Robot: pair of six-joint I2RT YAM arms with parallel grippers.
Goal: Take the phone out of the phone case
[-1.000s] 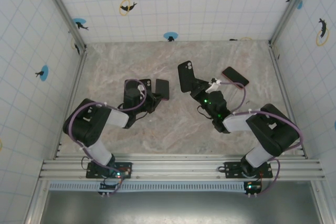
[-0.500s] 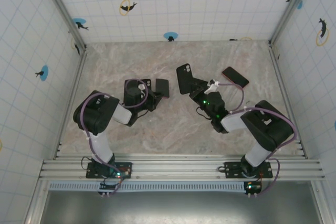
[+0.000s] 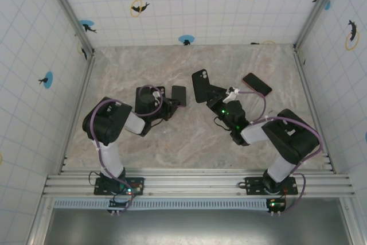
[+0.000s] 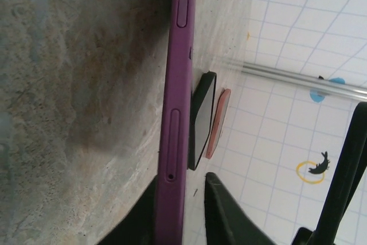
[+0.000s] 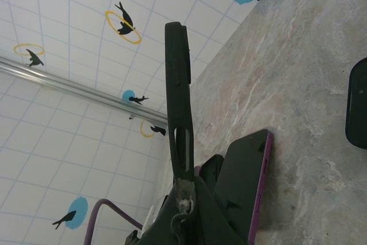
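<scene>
**Phone out of case; left fingers releasing.**
Centre-left, the left gripper (image 3: 168, 102) fingers have just eased narrowly apart around the purple phone (image 3: 179, 95), which sits on the surface (image 3: 189, 139). Right of centre, the right gripper (image 3: 222, 97) stays clamped on the empty black case (image 3: 200, 86). Extraction appears complete.

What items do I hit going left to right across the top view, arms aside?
In order: dark item → purple-edged phone → black case → pink-edged phone.
</scene>
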